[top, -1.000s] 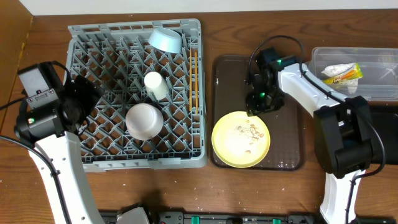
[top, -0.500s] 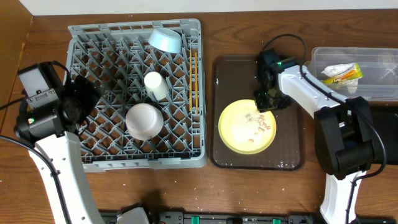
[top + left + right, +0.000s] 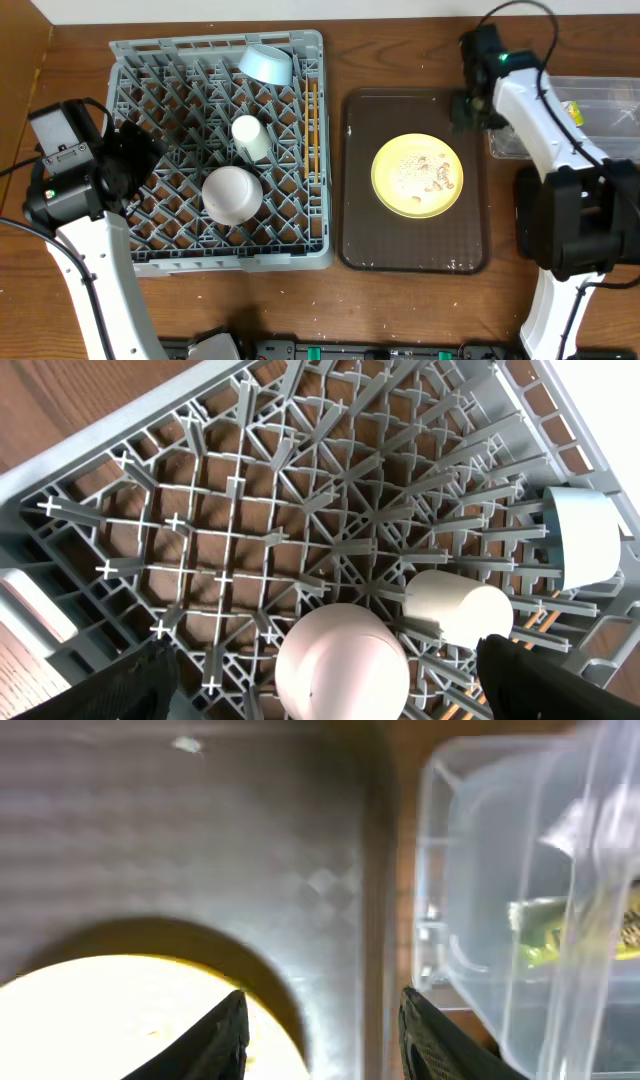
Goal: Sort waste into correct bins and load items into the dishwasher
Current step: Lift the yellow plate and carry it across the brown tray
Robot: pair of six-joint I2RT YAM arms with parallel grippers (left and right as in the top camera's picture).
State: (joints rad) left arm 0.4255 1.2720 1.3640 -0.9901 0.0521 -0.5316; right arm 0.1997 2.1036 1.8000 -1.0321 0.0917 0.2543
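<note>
My right pincer [image 3: 320, 1025] hangs half open, empty, over the brown tray [image 3: 200, 840] beside the yellow plate [image 3: 110, 1020]; my left pincer [image 3: 335, 670] gapes wide above the rack [image 3: 250, 510].

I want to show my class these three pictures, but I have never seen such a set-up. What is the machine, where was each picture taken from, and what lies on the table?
These are two robot arms at a wooden table. One picture looks down from overhead; the other two come from a camera on each wrist. The grey dish rack holds a light blue bowl, a cream cup, a pinkish-white bowl and chopsticks. Beside it, a brown tray carries a yellow plate with crumbs. To the right stands a clear tub with a yellow-green wrapper inside. The left arm's fingers hang open over the rack; the right arm's fingers are open above the tray's edge, by the tub. Neither holds anything.
</note>
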